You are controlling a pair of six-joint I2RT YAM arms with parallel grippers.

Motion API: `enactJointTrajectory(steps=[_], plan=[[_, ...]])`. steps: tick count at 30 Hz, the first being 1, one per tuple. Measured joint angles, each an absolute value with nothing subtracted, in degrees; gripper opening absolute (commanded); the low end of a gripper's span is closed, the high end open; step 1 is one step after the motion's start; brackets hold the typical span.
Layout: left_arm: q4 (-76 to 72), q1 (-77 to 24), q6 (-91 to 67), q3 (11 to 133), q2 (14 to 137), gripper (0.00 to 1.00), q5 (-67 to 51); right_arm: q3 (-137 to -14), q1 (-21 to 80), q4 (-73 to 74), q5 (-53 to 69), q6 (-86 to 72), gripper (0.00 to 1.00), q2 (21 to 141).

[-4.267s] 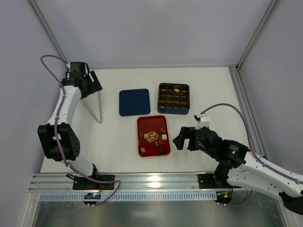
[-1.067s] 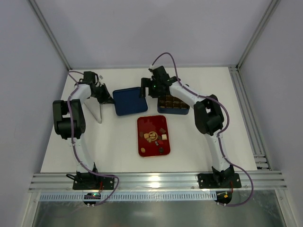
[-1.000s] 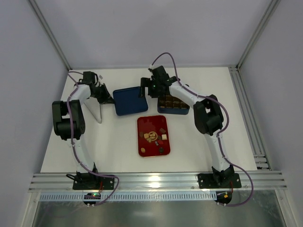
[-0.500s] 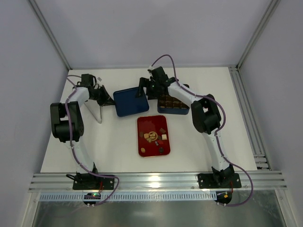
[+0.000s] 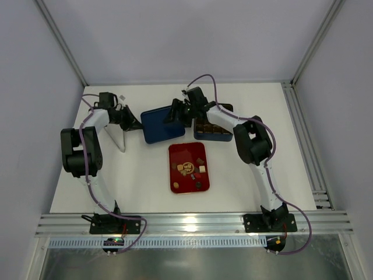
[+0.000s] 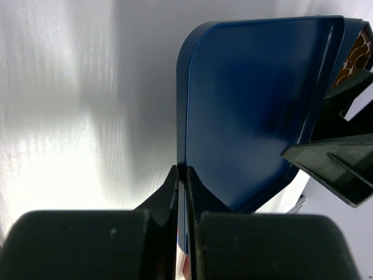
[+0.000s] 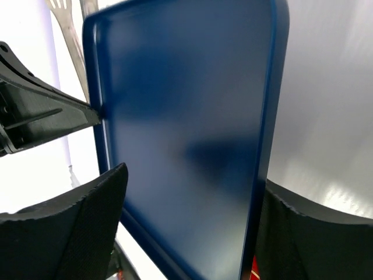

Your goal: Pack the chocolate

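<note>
Chocolate pieces (image 5: 189, 169) on the red tray (image 5: 175, 182), well apart from both grippers, left gripper (image 6: 182, 172) pinched on the blue lid (image 5: 158, 127) edge, right gripper (image 5: 173, 111) wide astride this lid, contact not clear.

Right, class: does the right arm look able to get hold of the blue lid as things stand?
Probably yes. The right gripper straddles the blue lid with a finger at each side and nothing between. The left gripper pinches the rim elsewhere, out of its way.
</note>
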State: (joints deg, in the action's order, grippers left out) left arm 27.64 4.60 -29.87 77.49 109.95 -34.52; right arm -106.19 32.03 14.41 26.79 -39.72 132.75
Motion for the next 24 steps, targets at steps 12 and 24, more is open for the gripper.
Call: enactJointTrajectory(steps=[12,24], plan=[[26.4,4.9,-30.1,75.8,108.1,0.0,-36.4,-95.2,30.7,1.4,33.7,-50.4,0.12,127.0],[26.0,4.1,-29.8,73.4,101.2,0.54,-37.6,-89.1,30.6,-3.0,33.7,-54.0,0.04,120.7]])
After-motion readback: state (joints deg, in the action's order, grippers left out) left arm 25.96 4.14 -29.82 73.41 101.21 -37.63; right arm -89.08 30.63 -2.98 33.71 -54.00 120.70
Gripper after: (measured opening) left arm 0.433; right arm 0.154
